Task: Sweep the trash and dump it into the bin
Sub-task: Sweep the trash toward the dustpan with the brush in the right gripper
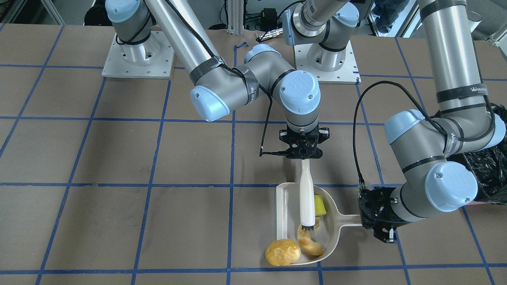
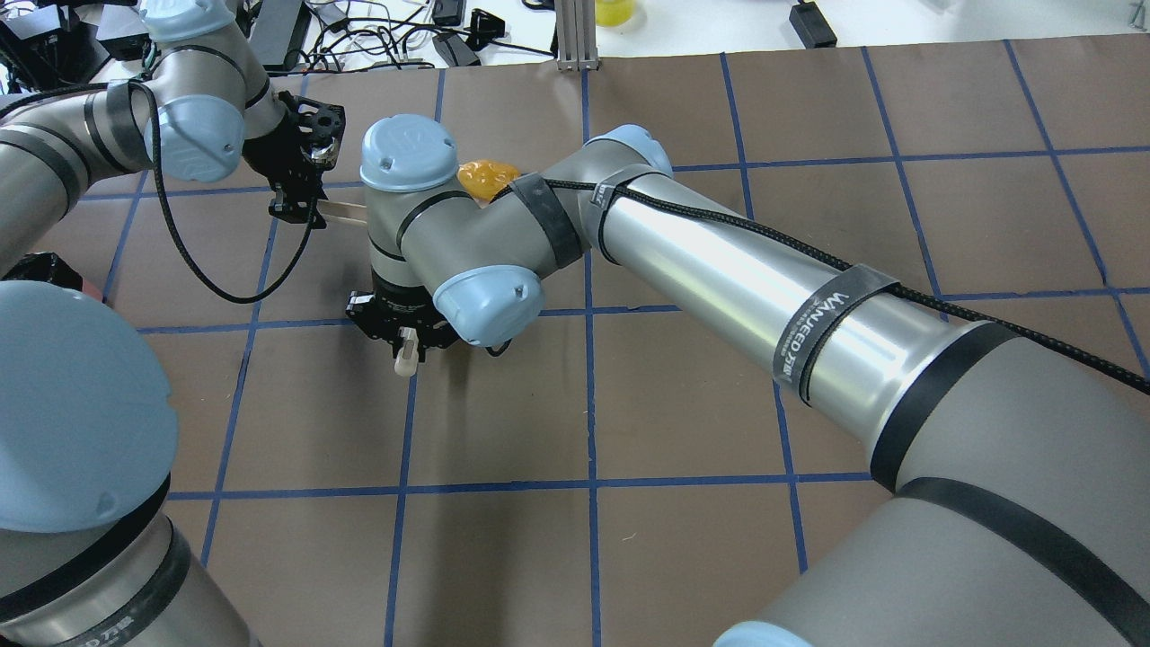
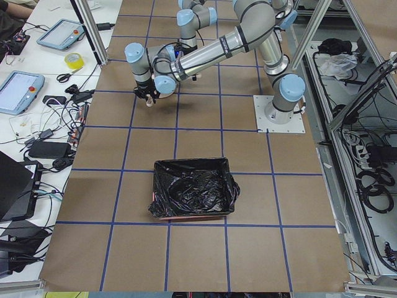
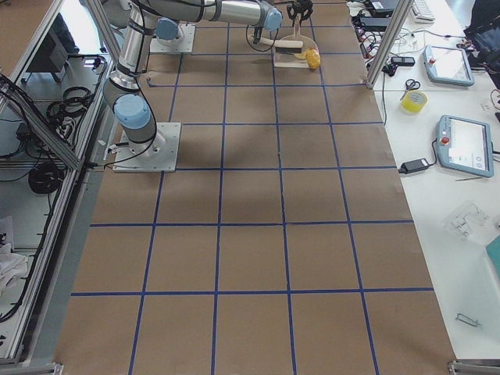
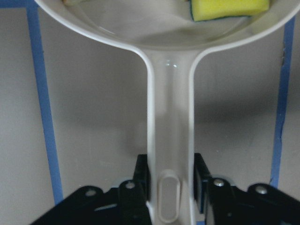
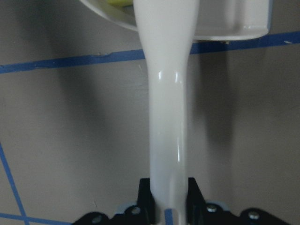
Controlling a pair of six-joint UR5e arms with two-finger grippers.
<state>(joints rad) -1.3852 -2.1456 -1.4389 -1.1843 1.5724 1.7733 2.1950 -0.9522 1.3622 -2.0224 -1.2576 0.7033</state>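
The beige dustpan (image 1: 287, 198) lies on the table. My left gripper (image 1: 376, 217) is shut on its handle (image 5: 169, 140). My right gripper (image 1: 304, 152) is shut on a white brush (image 1: 305, 194), whose black bristles (image 1: 309, 227) touch the golden croissant (image 1: 310, 241) inside the pan. The yellow-green wedge (image 1: 319, 205) lies in the pan beside the brush and also shows in the left wrist view (image 5: 229, 9). The glossy golden bun-like lump (image 1: 282, 252) sits at the corner of the pan's mouth. The bin (image 3: 193, 189) with its black bag stands well apart.
The bin's black bag (image 1: 491, 170) shows behind my left arm's elbow at the edge of the front view. Blue tape lines grid the brown table (image 1: 119, 221). The arm bases (image 1: 138, 55) stand at the robot's side of the table.
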